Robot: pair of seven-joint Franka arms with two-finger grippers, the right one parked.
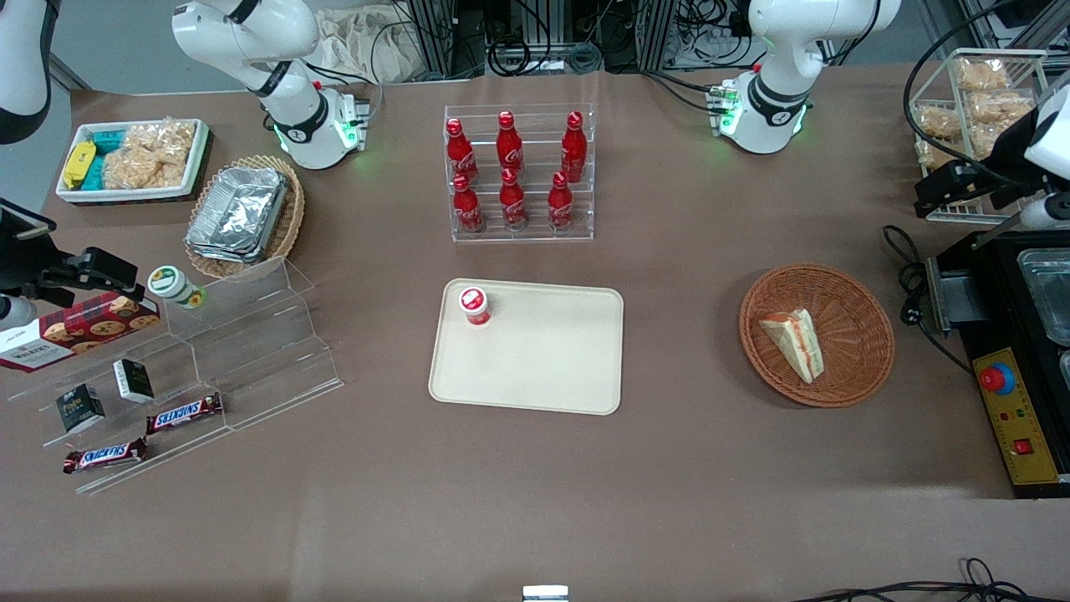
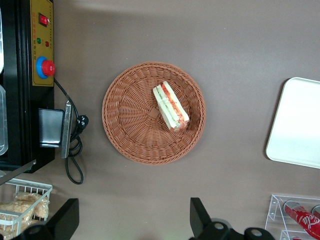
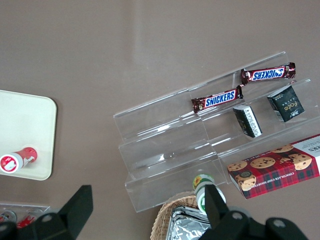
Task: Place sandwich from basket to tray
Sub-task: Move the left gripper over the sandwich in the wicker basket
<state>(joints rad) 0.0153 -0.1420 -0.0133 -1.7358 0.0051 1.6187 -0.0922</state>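
I see the sandwich (image 1: 795,342) lying on its side in the round basket (image 1: 853,288), toward the basket's 8 o'clock in the front view, its filling edge facing up. The beige tray (image 1: 543,368) sits at the basket's 9 o'clock on the table (image 1: 669,485), well apart, with a small red-capped cup (image 1: 474,305) in the tray's 11 o'clock corner. My left gripper (image 2: 134,220) hangs high above the table with the basket below it, fingers (image 2: 199,216) spread wide and holding nothing.
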